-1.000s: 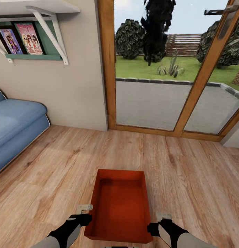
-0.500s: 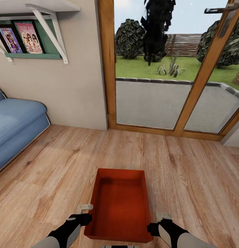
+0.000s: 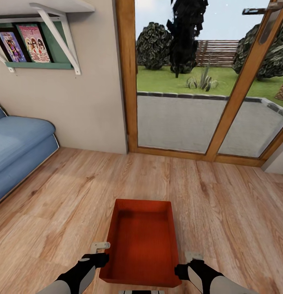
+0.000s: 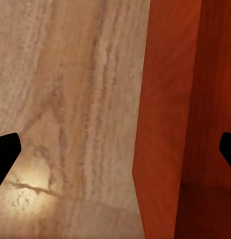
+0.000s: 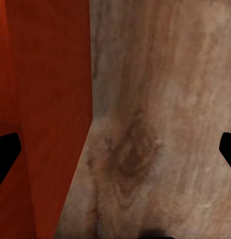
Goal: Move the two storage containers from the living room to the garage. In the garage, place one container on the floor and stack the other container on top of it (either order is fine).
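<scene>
A living room with a light wood plank floor, seen from the robot's head looking forward and down. One orange-red storage container, open at the top and empty, sits low in the middle of the view, lengthwise away from the robot, with both arms reaching to its near end. The left gripper is at the container's left wall and the right gripper at its right wall, each close to the near corner. In the left wrist view the two dark fingertips stand far apart, one over bare wood and the other on the container's inner side, with the thin ribbed container wall between them and touched by neither; that gripper is spread wide and grips nothing. The right wrist view shows the same on the other side: the fingertips are wide apart, the container wall runs between them, and the jaws are spread without pressing on it. Whether the container rests on the planks or hangs just above them cannot be told. Beyond it the wood floor runs to a beige wall. A blue sofa stands at the left edge. Above it hangs a white bracketed shelf with colourful picture covers in a green rack. Wood-framed glass doors at the right show a paved strip, grass, dark shrubs and a fence outside.
</scene>
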